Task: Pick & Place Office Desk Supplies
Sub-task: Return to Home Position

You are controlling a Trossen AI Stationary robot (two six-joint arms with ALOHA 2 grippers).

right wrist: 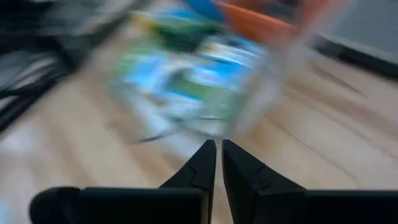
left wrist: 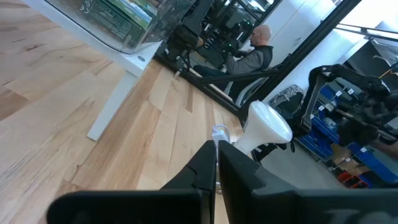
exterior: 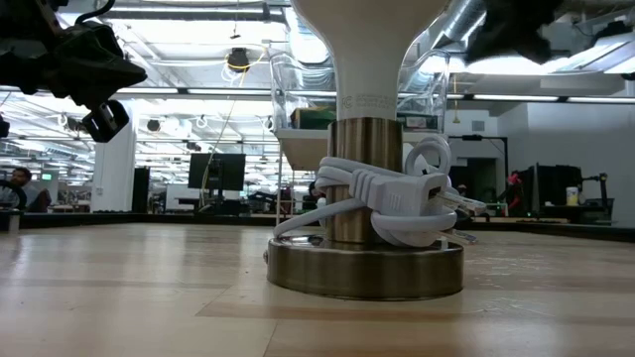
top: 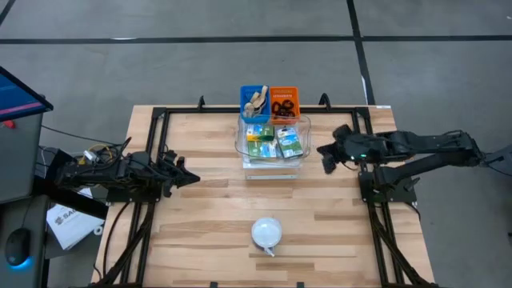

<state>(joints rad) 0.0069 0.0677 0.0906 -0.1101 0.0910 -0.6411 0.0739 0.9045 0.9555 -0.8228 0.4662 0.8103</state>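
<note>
Yellow-and-green crayon boxes lie flat in a clear plastic bin at the table's far middle, and they show blurred in the right wrist view. Behind the bin stand a blue bin holding tan wooden pieces and an orange bin holding black loops. My right gripper hovers shut just right of the clear bin and holds nothing. My left gripper waits shut over the table's left side, also with nothing in it.
A white lamp stands near the table's near middle, its white cord wound around the metal base. A black frame runs along the table's edges. Bare wood lies between the two arms. A person sits beyond the table.
</note>
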